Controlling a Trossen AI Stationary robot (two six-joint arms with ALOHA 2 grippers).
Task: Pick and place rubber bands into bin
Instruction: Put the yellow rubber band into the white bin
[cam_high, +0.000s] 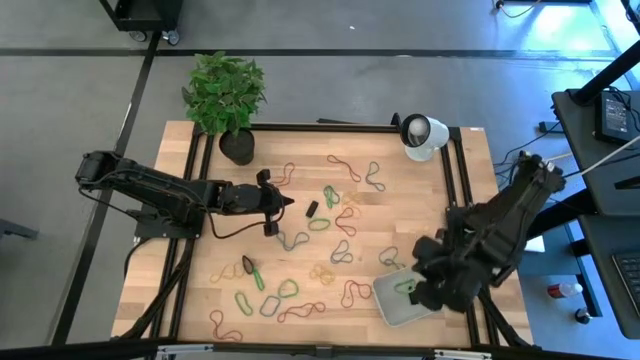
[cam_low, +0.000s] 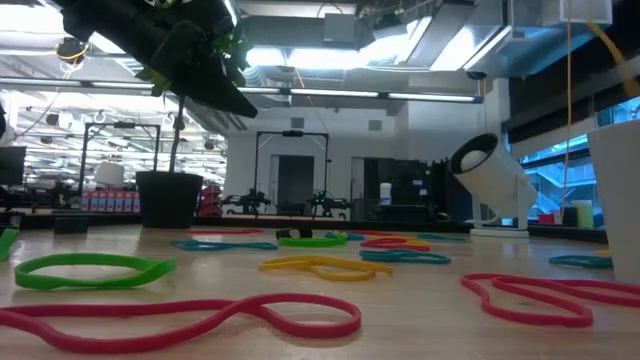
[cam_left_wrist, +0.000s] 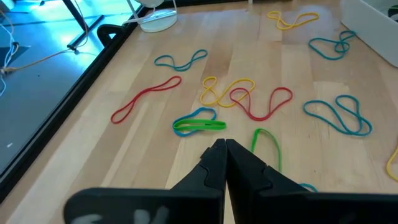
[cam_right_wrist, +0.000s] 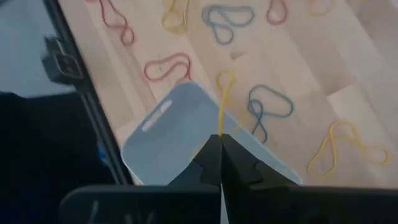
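Right claw (cam_right_wrist: 221, 163) is over the bin (cam_right_wrist: 168, 134), fingers clenched on a thin yellow band (cam_right_wrist: 222, 99) that hangs from the tips down toward the tray; it looks ready to drop in. Left claw (cam_left_wrist: 222, 163) hovers above mid-desk, pinched shut, nothing between the tips, with a green band (cam_left_wrist: 199, 126) lying on a blue one just ahead of it. The bin sits at the near right of the desk (cam_high: 300, 225), a pale translucent shallow tray with rounded corners and a slot handle; the high view shows a green loop (cam_high: 404, 286) already in it. The rubber bands (cam_high: 330, 235) are scattered flat all over the wood in green, red, yellow and teal, many twisted into figure-eights, a few overlapping. They look very light, floppy and stretchy, with no stiffness, so they will dangle and may snag a neighbour or cling to the fingers on release. Best hold is probably one strand at a loop end or crossing, clear of other bands. A potted plant (cam_high: 226, 100) and a white round device (cam_high: 422, 135) stand along the far edge.
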